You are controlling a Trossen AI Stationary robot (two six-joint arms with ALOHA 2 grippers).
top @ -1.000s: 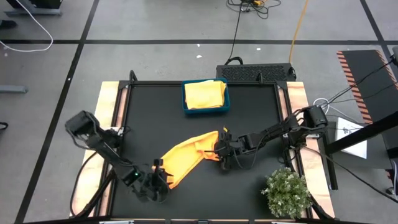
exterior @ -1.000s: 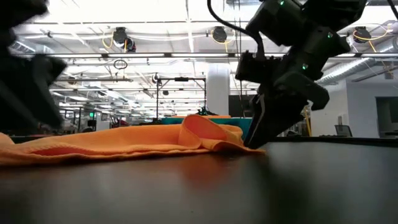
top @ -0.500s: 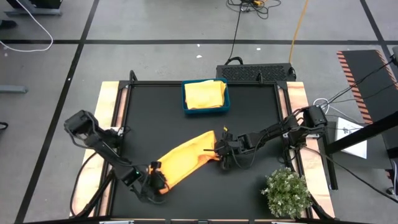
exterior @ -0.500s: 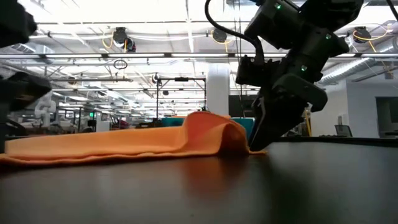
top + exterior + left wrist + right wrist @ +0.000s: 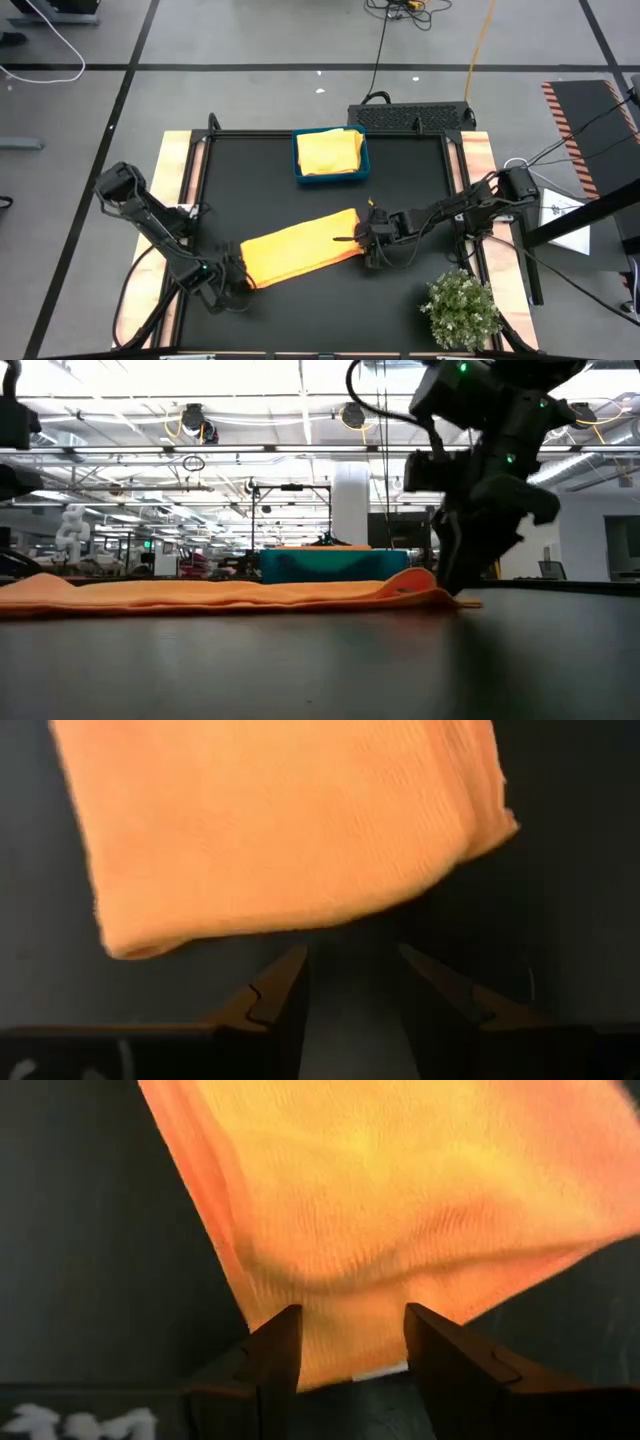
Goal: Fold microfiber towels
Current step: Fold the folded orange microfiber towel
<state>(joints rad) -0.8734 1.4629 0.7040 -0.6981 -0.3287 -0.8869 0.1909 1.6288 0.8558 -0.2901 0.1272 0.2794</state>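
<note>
Orange towel (image 5: 296, 248) folded into flat strip; right gripper (image 5: 366, 238) jaws open at one end, left gripper (image 5: 236, 277) jaws seemingly released.

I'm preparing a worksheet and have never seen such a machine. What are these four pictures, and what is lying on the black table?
Two dark robot arms work at a black table. One picture looks down from above, one looks level across the tabletop, and two come from cameras on the wrists. An orange towel lies stretched flat. The left gripper is at one end, the right gripper at the other, its fingers open at the edge. A teal tray holds a yellow towel. A plant stands nearby.
</note>
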